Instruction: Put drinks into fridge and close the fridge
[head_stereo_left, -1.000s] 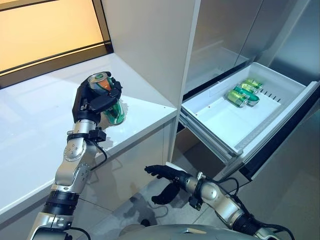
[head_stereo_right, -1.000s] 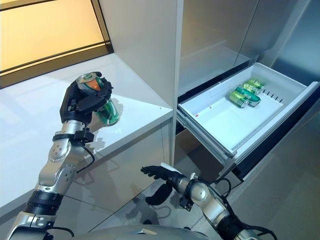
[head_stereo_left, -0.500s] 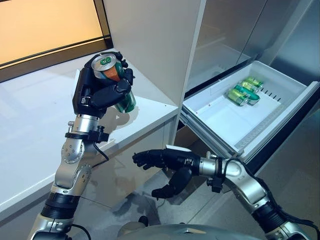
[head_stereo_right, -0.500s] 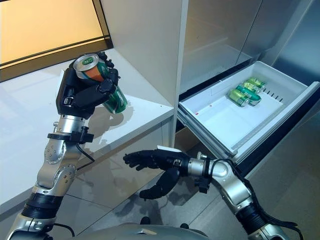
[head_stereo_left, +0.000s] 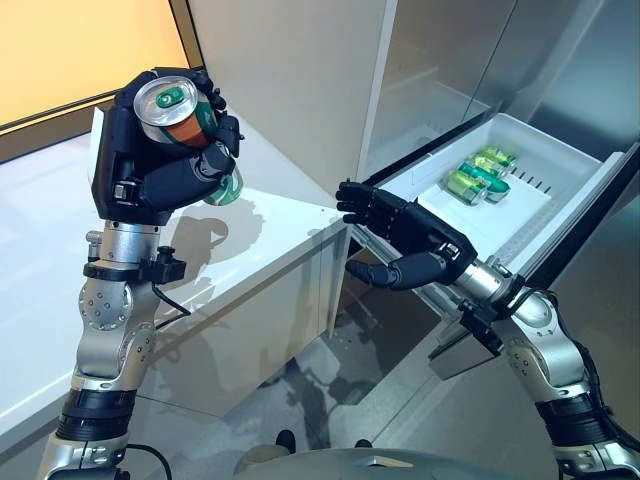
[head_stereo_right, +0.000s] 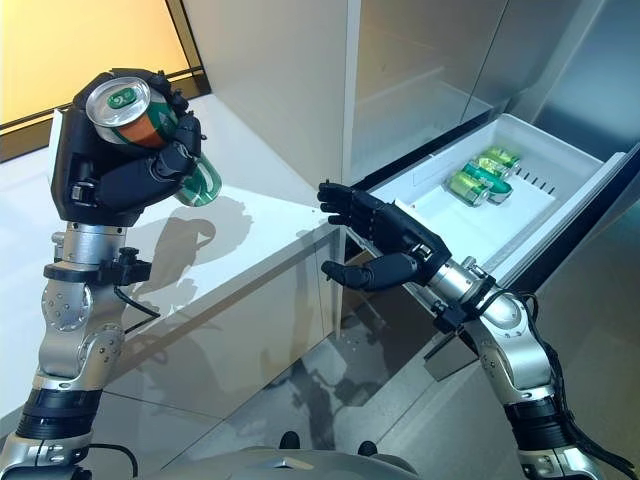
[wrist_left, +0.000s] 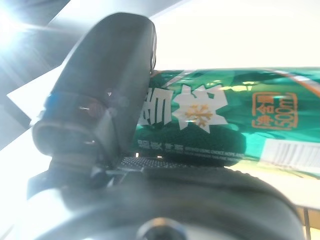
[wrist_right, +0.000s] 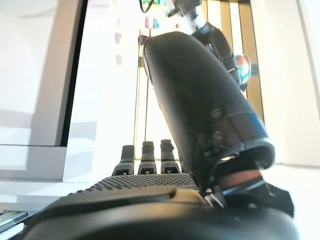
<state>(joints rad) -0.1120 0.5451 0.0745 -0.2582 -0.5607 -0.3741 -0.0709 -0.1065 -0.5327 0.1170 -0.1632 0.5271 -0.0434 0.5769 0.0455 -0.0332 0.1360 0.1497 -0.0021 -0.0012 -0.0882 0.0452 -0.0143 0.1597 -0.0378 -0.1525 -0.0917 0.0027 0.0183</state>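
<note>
My left hand is shut on a green and orange drink can, held high above the white counter, tilted with its silver top up. The left wrist view shows the can lying across the palm under the thumb. My right hand is open, its fingers spread, in the air beside the counter's corner and in front of the open white fridge drawer. Several green cans lie at the drawer's far end.
A tall white cabinet panel rises behind the counter, next to the fridge's grey doors. A dark-framed window runs along the counter's back. Grey floor lies below the drawer.
My left hand has lifted the can off the counter and raised it higher. My right hand has risen from low in front of the counter to the drawer's front corner, fingers spread.
</note>
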